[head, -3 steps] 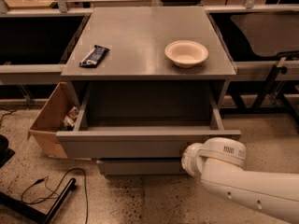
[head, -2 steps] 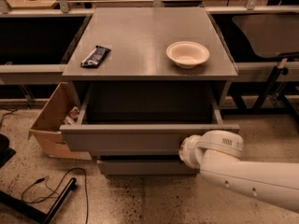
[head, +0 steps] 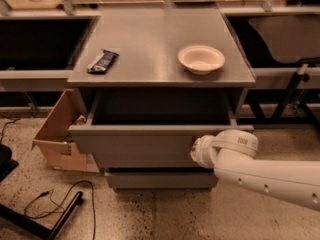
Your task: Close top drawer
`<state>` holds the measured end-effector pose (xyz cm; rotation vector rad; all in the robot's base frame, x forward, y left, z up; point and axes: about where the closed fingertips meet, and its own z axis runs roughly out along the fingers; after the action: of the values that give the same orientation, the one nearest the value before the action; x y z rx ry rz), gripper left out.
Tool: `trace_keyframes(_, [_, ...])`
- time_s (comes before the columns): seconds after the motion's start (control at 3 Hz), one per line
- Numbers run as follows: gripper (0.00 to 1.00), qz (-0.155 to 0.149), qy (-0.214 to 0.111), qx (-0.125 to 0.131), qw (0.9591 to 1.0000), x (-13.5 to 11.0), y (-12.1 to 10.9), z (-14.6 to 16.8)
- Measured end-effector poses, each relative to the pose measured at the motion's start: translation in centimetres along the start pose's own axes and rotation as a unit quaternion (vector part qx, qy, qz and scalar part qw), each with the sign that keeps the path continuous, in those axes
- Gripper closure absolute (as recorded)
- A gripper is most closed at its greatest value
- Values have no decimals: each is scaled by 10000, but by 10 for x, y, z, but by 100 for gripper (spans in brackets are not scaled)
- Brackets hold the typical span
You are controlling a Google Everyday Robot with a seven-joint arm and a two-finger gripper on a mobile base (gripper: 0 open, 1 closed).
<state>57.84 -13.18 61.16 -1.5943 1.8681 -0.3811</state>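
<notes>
Now | top drawer (head: 135,145) open | gripper (head: 196,152) at its front, grasp unclear | arm label (head: 243,141) unreadable

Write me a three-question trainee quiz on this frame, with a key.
1. True or false: the top drawer is fully shut.
2. Where is the gripper? A) over the bowl B) at the right part of the drawer's front C) inside the drawer
3. How many things lie on the cabinet top?
Key: 1 false, it stands pulled out; 2 B; 3 two, the bowl and a dark packet.
</notes>
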Motion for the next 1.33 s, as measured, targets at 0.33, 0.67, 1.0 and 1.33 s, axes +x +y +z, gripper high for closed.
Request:
trace_keyframes(0.33, [100,0,0,0,10000,0,0,0])
trace_keyframes(0.67, [100,-219,-183,141,9995,-6,-31,24])
trace_keyframes(1.0, [100,-219,-184,142,9995,-5,-30,22])
trace_keyframes(1.33, [100,-393,-323,278,9983,-11,-56,38])
